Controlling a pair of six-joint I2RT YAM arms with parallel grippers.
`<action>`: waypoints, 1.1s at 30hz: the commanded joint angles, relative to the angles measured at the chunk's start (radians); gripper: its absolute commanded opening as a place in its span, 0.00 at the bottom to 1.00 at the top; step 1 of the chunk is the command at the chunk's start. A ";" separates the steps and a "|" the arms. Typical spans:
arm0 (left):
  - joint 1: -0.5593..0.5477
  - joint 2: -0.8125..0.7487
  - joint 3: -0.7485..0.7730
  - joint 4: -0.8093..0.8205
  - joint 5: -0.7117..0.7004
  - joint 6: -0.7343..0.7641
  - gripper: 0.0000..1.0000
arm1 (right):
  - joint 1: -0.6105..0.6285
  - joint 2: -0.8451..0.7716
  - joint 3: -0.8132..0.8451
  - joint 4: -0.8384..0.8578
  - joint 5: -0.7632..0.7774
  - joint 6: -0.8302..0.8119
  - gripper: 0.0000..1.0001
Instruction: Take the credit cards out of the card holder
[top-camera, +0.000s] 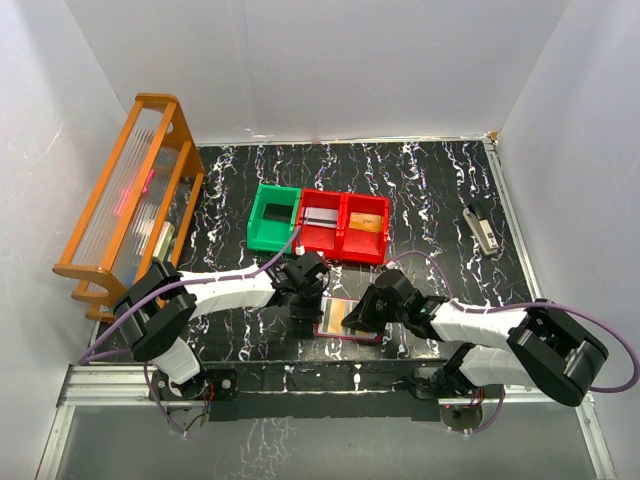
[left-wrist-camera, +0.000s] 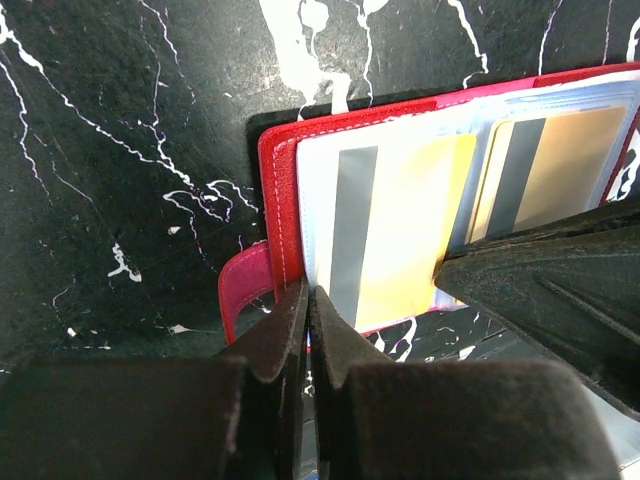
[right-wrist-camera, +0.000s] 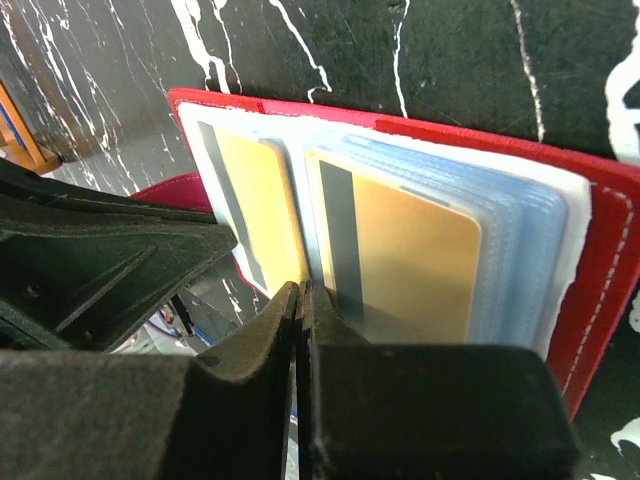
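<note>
Holder: the card holder (top-camera: 352, 338) lies open, sleeves up, close to the bench's (top-camera: 440, 180) near edge, between both claws.
Left card: gold (left-wrist-camera: 400, 230), tucked in the left sleeve, its near edge just beside the left claw.
Right card: gold (right-wrist-camera: 410, 250), in the top sleeve of the right stack.
Left claw: (left-wrist-camera: 308, 295) clenched, tips at the holder's near-left edge beside the snap tab (left-wrist-camera: 245, 285); whether it pinches anything, I cannot tell.
Right claw: (right-wrist-camera: 301, 290) clenched, tips at the near edge by the fold, between the cards.
Room: the claws crowd each other; bare bench shows right of the holder.
Far side: red bins (top-camera: 345, 225) and a green bin (top-camera: 273, 220), side by side.
</note>
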 joint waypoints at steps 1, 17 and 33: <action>-0.002 -0.031 -0.023 -0.062 -0.022 0.006 0.00 | 0.005 -0.039 0.017 0.058 -0.001 0.019 0.00; -0.002 -0.035 -0.034 -0.061 -0.026 0.008 0.00 | 0.005 -0.024 0.099 -0.064 0.018 -0.062 0.23; -0.003 0.018 -0.053 -0.050 -0.022 -0.004 0.00 | 0.010 0.023 0.144 -0.194 0.112 -0.080 0.31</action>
